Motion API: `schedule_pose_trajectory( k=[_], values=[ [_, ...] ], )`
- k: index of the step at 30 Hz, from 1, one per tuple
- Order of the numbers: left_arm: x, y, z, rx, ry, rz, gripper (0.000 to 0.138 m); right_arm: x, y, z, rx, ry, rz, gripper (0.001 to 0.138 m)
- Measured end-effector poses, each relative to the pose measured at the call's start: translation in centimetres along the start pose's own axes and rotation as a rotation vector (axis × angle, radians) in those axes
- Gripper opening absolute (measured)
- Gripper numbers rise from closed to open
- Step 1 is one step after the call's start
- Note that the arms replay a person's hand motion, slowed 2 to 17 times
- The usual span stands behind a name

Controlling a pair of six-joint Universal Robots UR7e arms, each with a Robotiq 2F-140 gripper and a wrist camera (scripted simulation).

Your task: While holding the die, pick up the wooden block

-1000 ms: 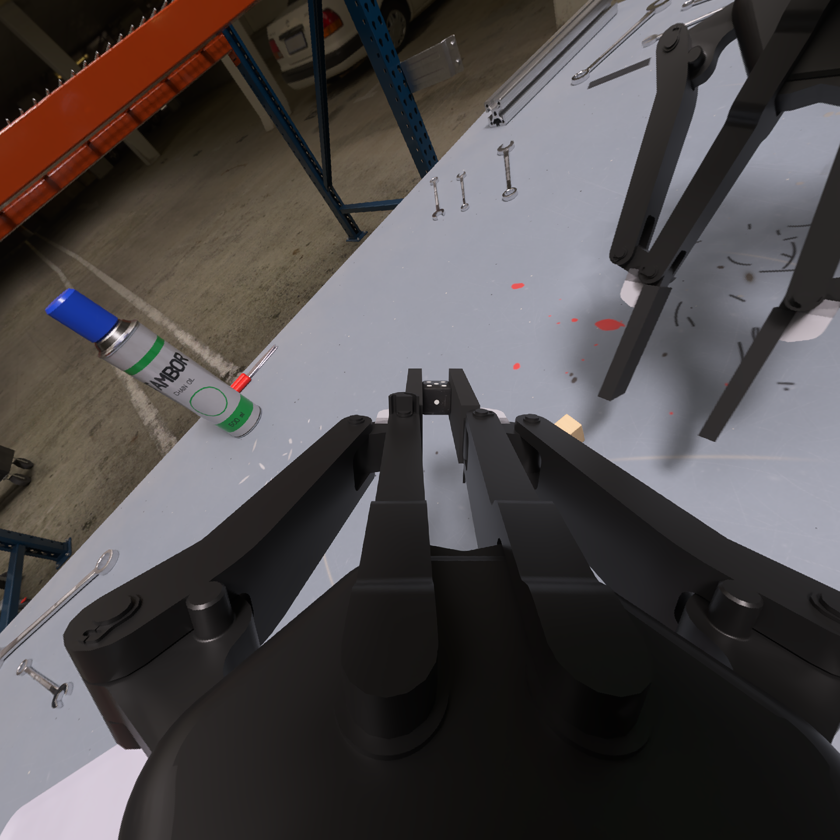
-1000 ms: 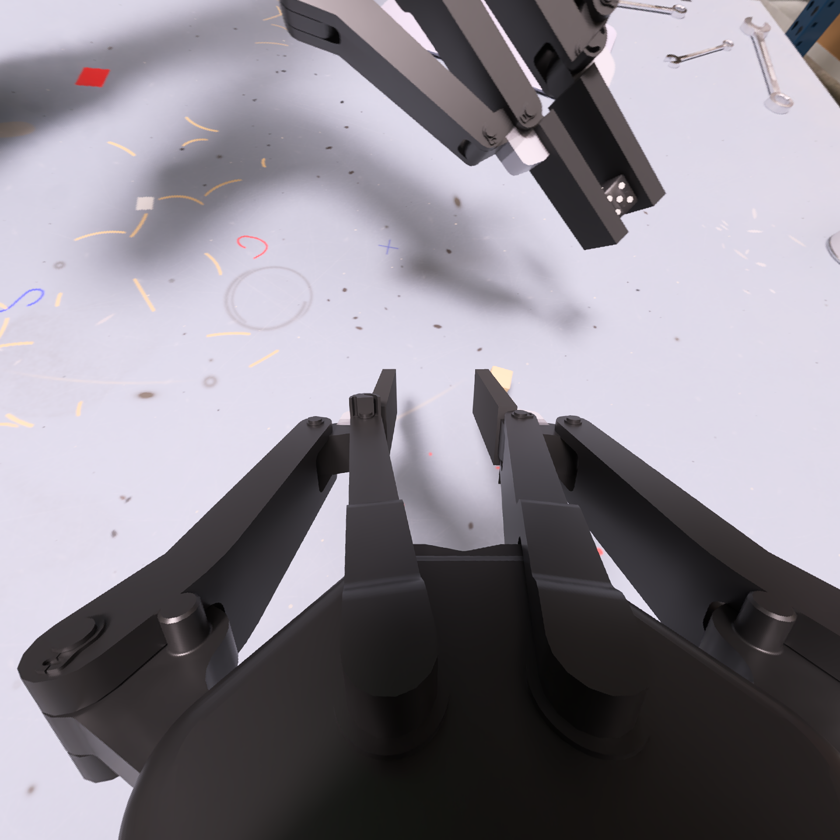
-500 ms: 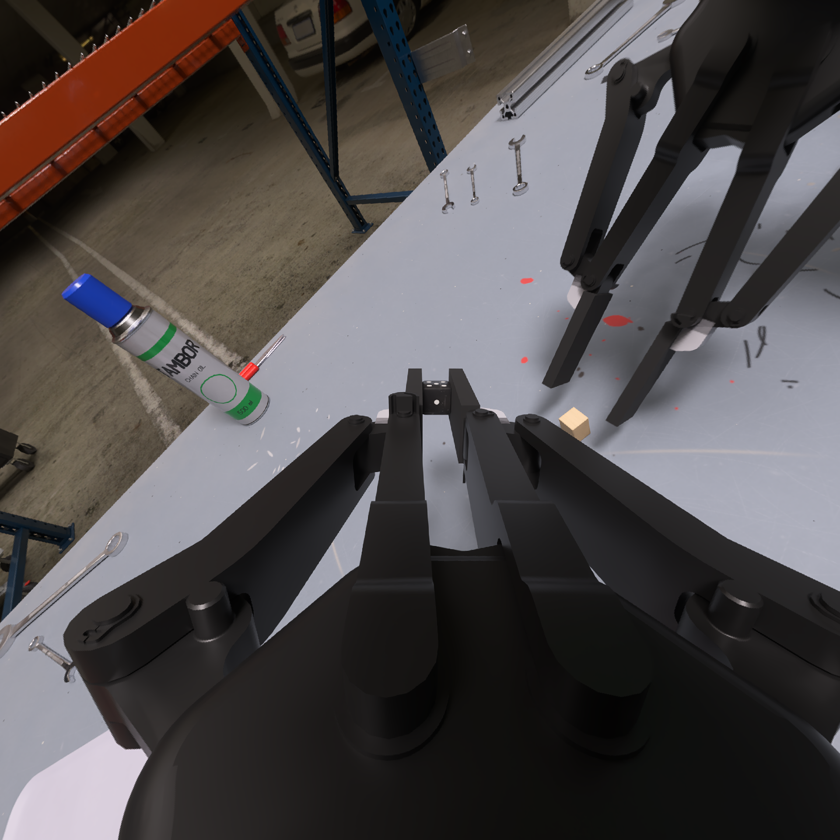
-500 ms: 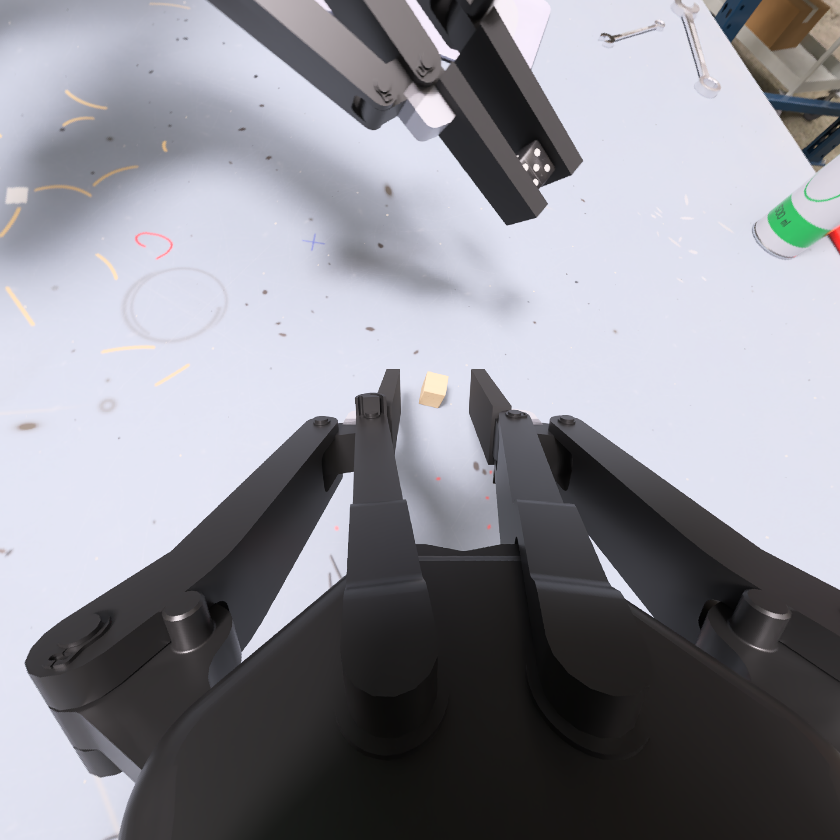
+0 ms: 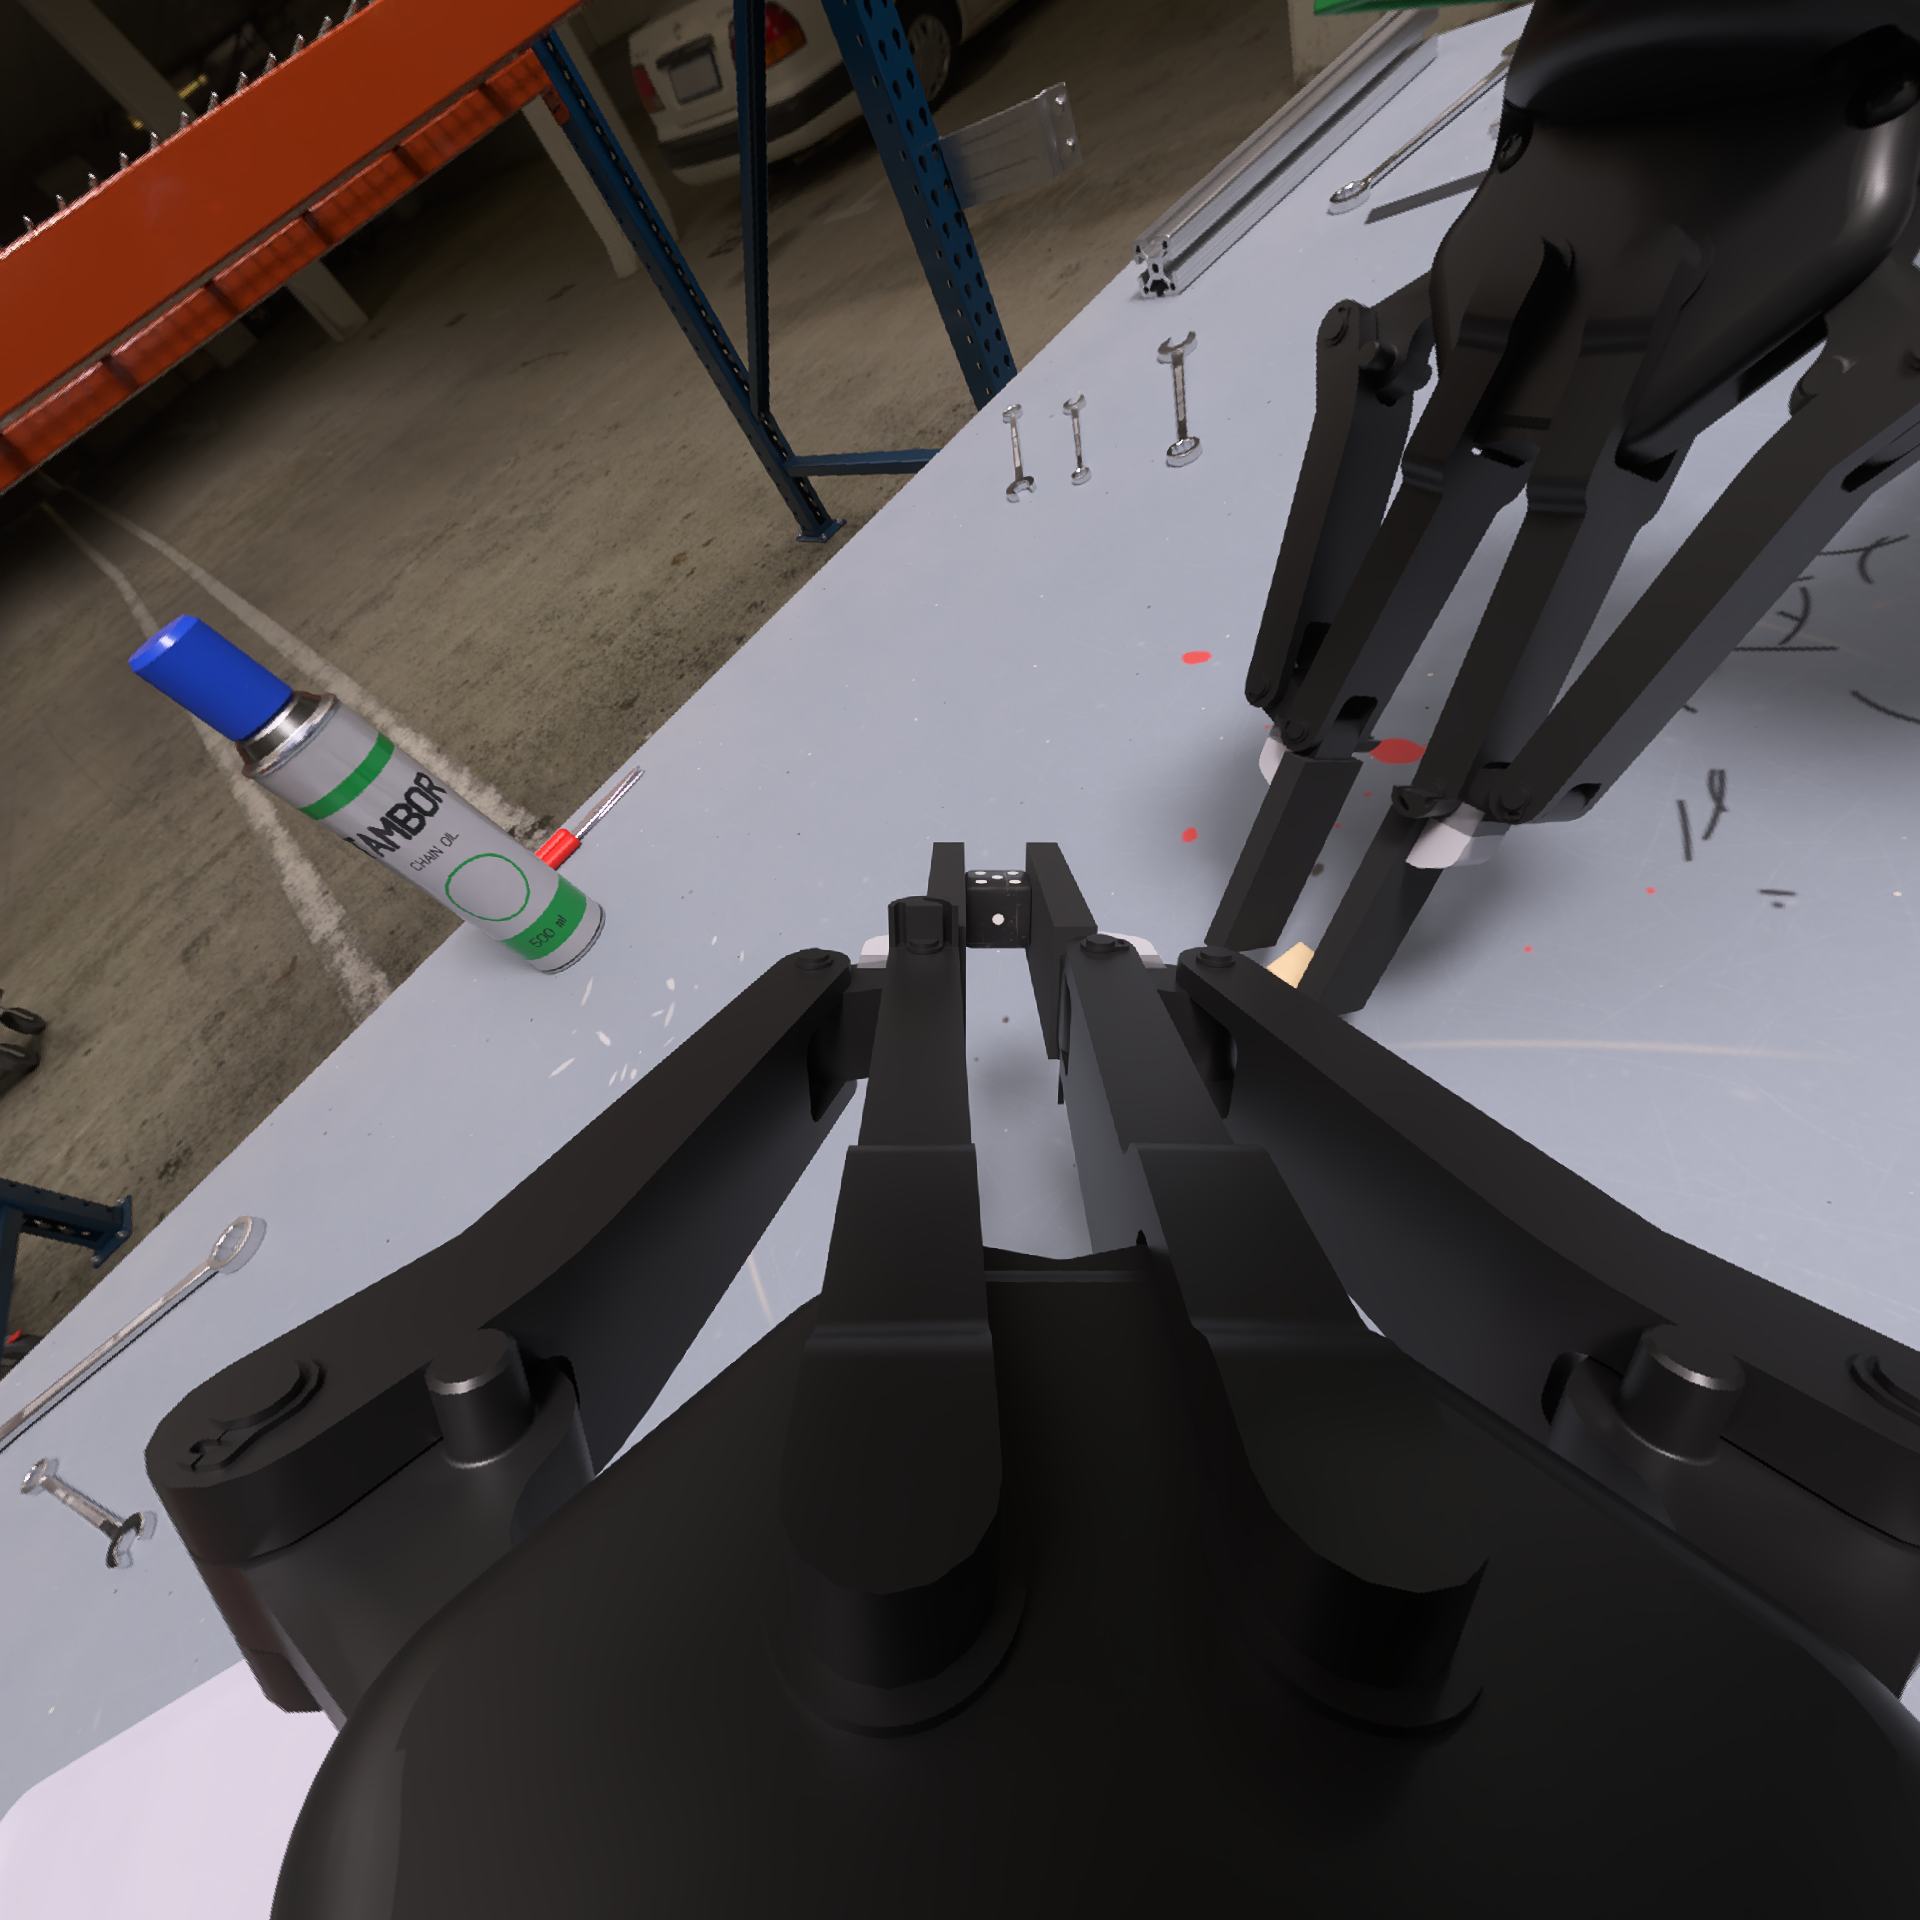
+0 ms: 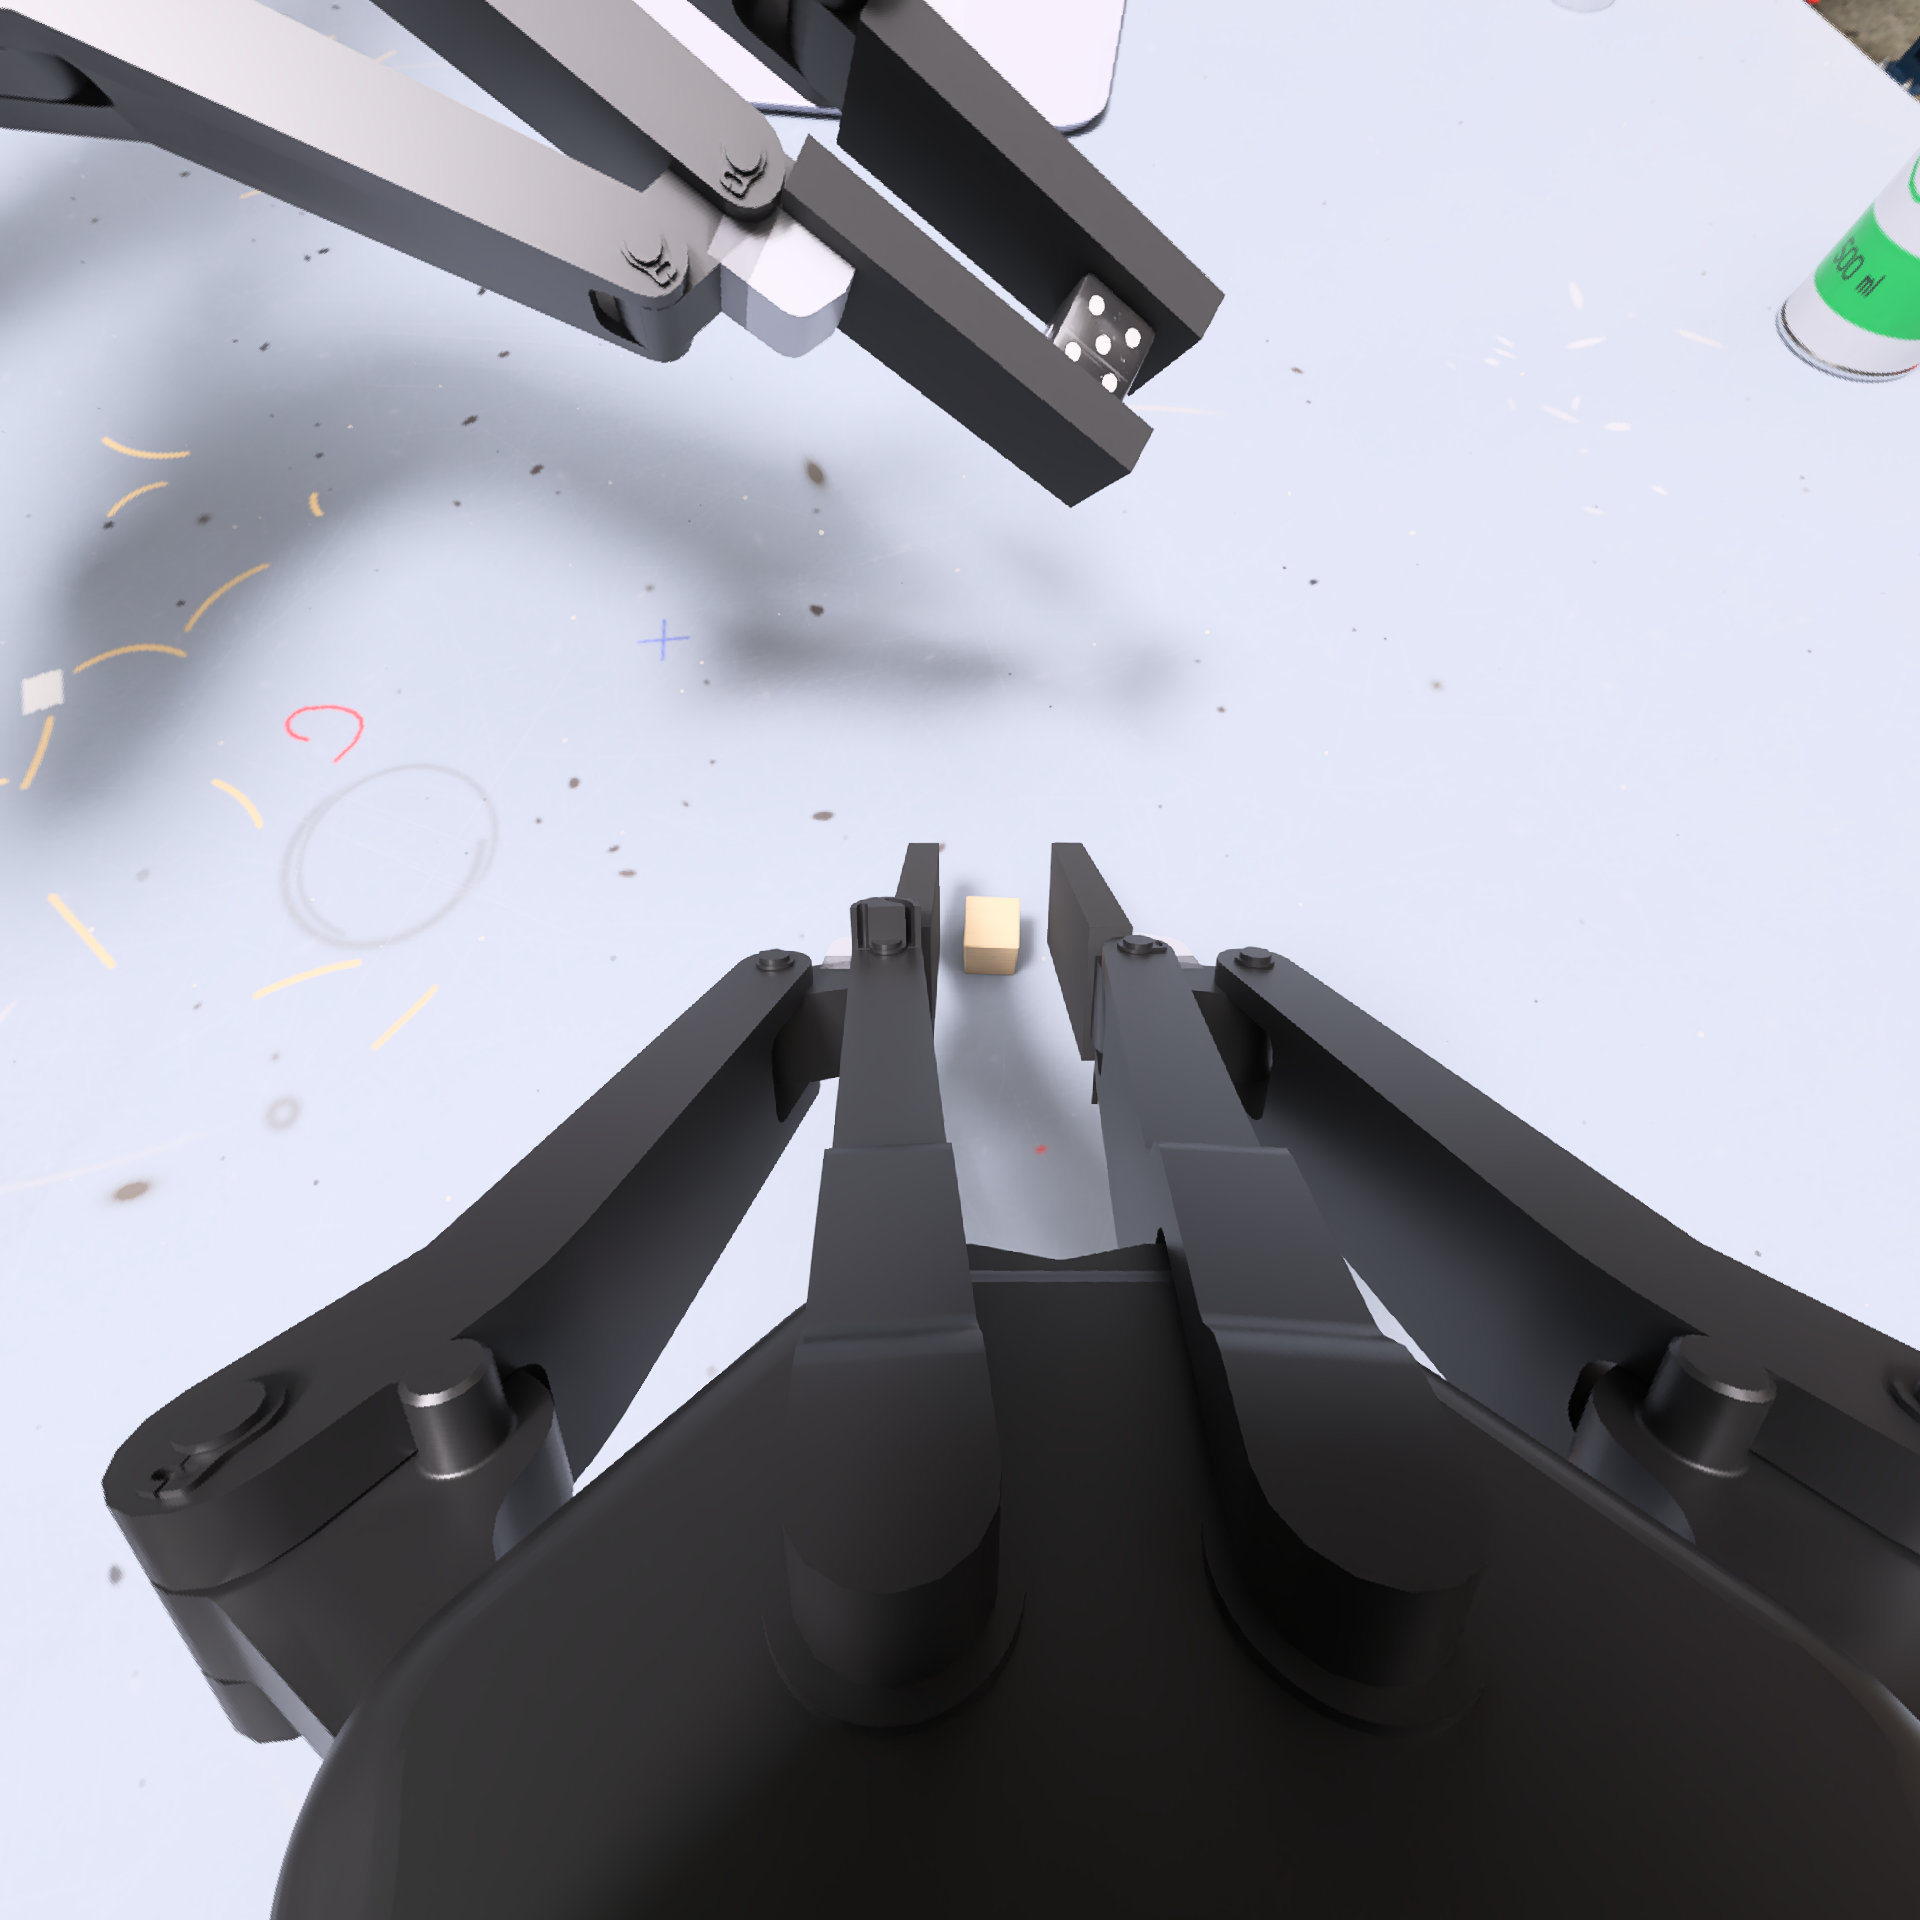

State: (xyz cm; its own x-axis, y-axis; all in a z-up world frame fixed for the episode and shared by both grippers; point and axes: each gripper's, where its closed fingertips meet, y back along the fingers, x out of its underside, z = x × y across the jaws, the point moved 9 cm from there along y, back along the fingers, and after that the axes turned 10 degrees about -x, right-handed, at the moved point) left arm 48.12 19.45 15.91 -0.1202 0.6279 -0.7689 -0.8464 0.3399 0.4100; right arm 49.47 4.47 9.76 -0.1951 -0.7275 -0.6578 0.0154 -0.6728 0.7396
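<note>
Left gripper (image 5: 995,883), in its own wrist view, pinches the black die (image 5: 996,907) between its fingertips, clear above the grey table (image 5: 831,748). To its right I see my right gripper (image 5: 1299,966) reaching down to the table, fingers parted, with a sliver of the wooden block (image 5: 1291,961) showing between them; the rest is hidden behind my left gripper's linkage. A spray can (image 5: 395,821) stands near the table edge, well off to the left.

Right wrist view: my right gripper (image 6: 992,883) is spread, and the wooden block (image 6: 989,934) sits on the table between its fingertips, a touch nearer the left finger, with gaps on both sides. The die (image 6: 1103,335) shows held in the left gripper (image 6: 1148,395) farther off.

I judge this the end of the approach on the block. Next I need to close squarely on it, then lift, keeping the die pinched.

Half a second ago the block lay just beyond the fingertips; now it is framed between them, and the right gripper has come lower and nearer.
</note>
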Motion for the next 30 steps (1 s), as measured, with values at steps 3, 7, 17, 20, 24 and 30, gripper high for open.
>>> schedule_pose_trajectory(
  k=[3,7,17,20,24,30],
  values=[
    [0.0,0.0,-0.1,0.006,0.001,-0.001,0.016,0.0,-0.2,0.1,0.005,-0.01,0.005,0.026],
    [-0.1,-0.1,-0.2,0.016,0.003,-0.002,0.016,0.1,-0.5,0.1,0.017,-0.026,0.007,0.02],
    [-0.2,-0.1,-0.5,0.03,0.0,-0.008,0.016,0.2,-0.9,0.2,0.035,-0.024,0.027,0.014],
    [-0.2,0.0,-0.5,0.033,-0.002,-0.011,0.016,0.3,-0.8,0.2,0.032,-0.011,0.02,0.014],
    [-0.3,0.0,-0.6,0.033,-0.006,-0.012,0.016,0.3,-0.5,0.3,0.017,0.01,-0.007,0.014],
    [-0.4,0.0,-0.7,0.035,-0.007,-0.017,0.016,0.3,0.5,0.4,0.014,0.026,-0.034,0.014]
  ],
)
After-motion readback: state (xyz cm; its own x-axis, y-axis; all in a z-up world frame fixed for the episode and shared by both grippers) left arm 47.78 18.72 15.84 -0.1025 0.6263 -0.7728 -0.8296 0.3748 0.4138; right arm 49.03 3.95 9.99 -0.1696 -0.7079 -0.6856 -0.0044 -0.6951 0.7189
